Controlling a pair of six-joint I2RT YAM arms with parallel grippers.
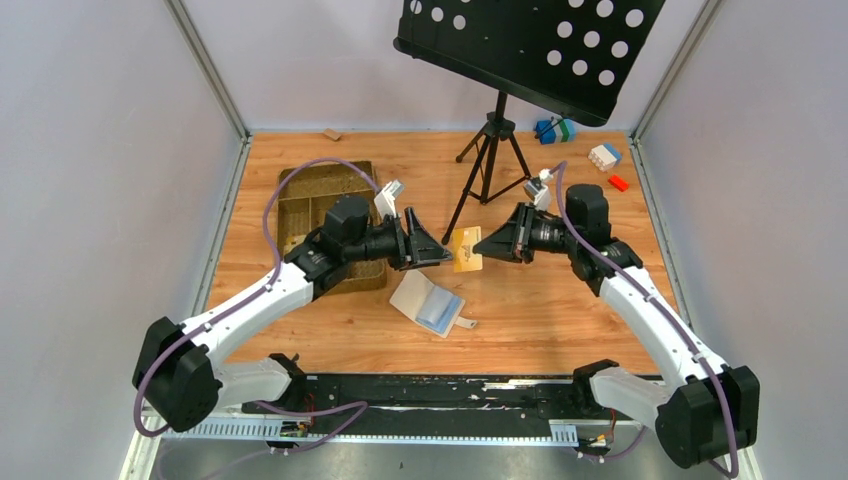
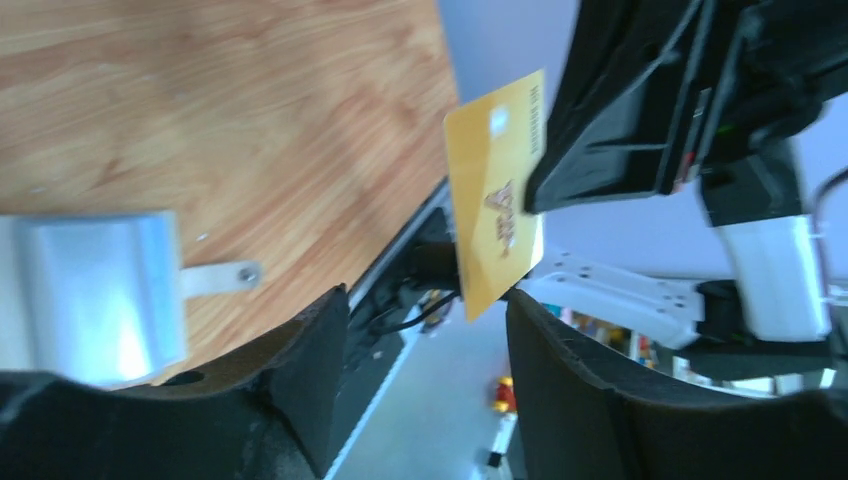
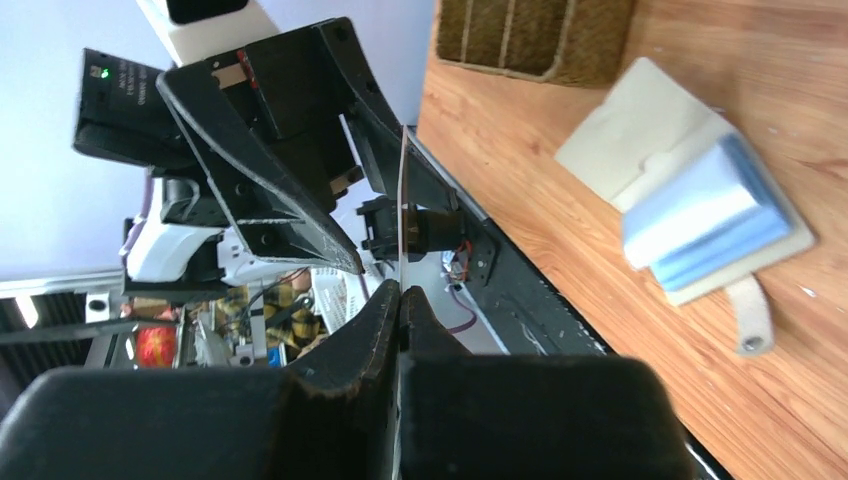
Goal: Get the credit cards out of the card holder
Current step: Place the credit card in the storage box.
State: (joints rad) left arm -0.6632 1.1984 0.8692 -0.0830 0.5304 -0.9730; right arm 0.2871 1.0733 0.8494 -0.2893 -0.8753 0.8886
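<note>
- A woven brown tray with compartments sits on the table, at the left.
- A black music stand stands on a tripod at the back.
- Blue-green, white and red blocks lie at the far right.

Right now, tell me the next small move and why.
Probably close the left gripper on the orange-yellow card and then open the right one, to hand the card over. It is already out of the card holder, pinched in mid-air by the right gripper alone; the left gripper stands open beside it.
</note>
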